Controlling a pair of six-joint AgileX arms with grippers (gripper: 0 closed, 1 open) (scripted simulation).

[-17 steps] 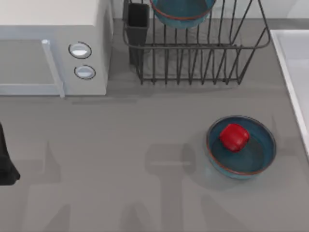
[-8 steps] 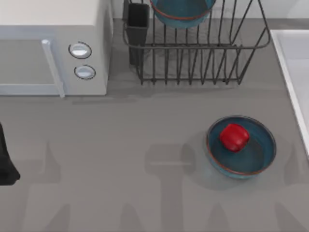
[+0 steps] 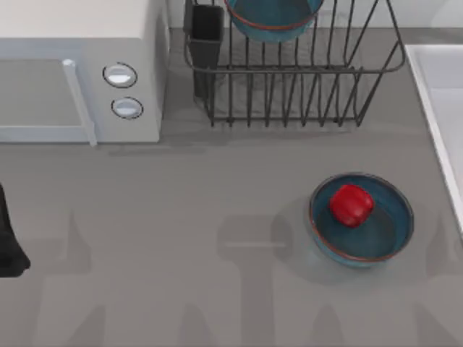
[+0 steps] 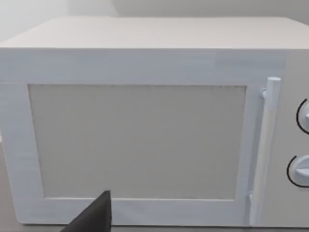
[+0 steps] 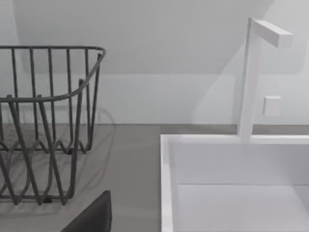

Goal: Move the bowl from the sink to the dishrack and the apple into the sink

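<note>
- Sitting in a teal-blue bowl on the grey table, toward the right side: the red apple, resting off-centre against the bowl's inner wall.
- Standing in the black wire dishrack at the table's far edge: a second teal bowl, cut off by the top frame edge, only its lower rim showing behind the bars.
- Hugging the rack's left corner: the dark utensil cup, its top rim just inside the frame.
- Running off the right frame edge: the white sink; seen from the right wrist with basin and a square-topped faucet rising behind it.
- Occupying the far left: the white microwave with two round knobs, partly out of frame.
- Peeking in at the left edge: a dark piece of the left arm.
- Showing at each wrist view's edge: one dark fingertip before the microwave door, another near the rack; jaw spread impossible to tell for either gripper.
</note>
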